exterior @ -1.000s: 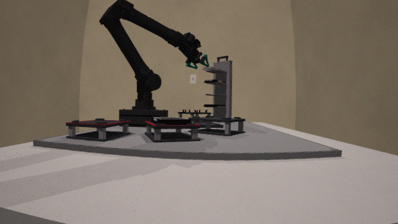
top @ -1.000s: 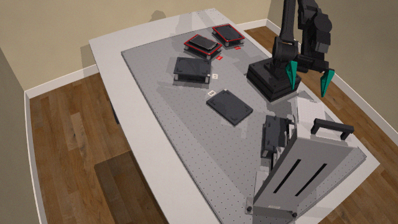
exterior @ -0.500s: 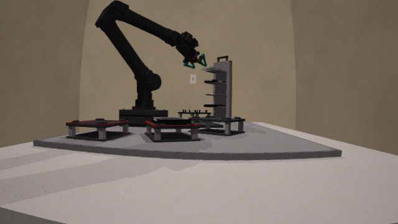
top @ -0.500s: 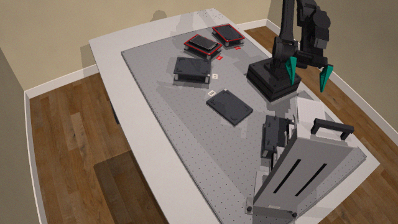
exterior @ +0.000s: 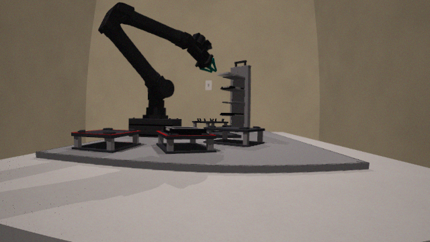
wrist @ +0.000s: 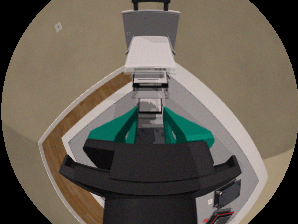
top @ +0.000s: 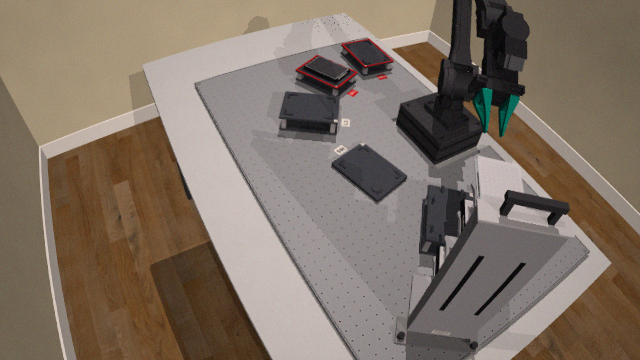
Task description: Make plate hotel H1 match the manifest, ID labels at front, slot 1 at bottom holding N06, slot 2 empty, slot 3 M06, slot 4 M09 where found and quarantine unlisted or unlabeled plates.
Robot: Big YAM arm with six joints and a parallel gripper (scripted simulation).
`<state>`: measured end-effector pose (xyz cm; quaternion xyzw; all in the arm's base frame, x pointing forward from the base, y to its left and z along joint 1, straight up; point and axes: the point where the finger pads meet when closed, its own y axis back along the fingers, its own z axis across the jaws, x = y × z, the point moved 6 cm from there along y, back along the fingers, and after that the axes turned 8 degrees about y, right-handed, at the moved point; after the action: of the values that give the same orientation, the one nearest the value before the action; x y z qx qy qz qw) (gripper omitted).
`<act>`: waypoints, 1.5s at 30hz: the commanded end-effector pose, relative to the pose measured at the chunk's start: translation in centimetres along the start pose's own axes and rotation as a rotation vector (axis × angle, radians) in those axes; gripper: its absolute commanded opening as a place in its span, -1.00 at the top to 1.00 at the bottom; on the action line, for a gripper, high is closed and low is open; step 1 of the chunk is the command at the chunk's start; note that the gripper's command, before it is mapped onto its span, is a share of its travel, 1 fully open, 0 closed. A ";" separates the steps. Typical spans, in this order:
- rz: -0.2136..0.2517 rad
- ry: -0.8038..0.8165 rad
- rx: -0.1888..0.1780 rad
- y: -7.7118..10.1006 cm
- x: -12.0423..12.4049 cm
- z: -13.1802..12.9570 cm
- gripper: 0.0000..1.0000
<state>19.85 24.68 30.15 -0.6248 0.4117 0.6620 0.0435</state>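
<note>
The plate hotel H1 [top: 495,270] is a grey tower with a black handle at the near right of the deck. In the exterior view, H1 [exterior: 240,94] shows a light slab at its top level and dark plates on the levels below; no labels can be read. My gripper [top: 494,132] hangs in the air above and in front of the hotel's open side, touching nothing. Its green fingers are drawn close together with nothing between them. It also shows in the exterior view [exterior: 211,70] and in the wrist view [wrist: 149,125], which looks down the hotel front [wrist: 152,52].
Two red-edged quarantine nests stand at the far end: one holds a dark plate [top: 326,68], the other [top: 366,52] is bare. A raised dark nest [top: 308,107] and a flat dark nest [top: 369,171] lie mid-deck. A rack [top: 440,215] stands beside the hotel. The arm base [top: 440,127] is nearby.
</note>
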 end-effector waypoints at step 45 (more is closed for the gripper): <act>-0.087 -0.012 0.014 -0.2 -4.6 -0.8 1.00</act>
<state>20.55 25.59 29.84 -0.6231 0.4141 0.6622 0.0403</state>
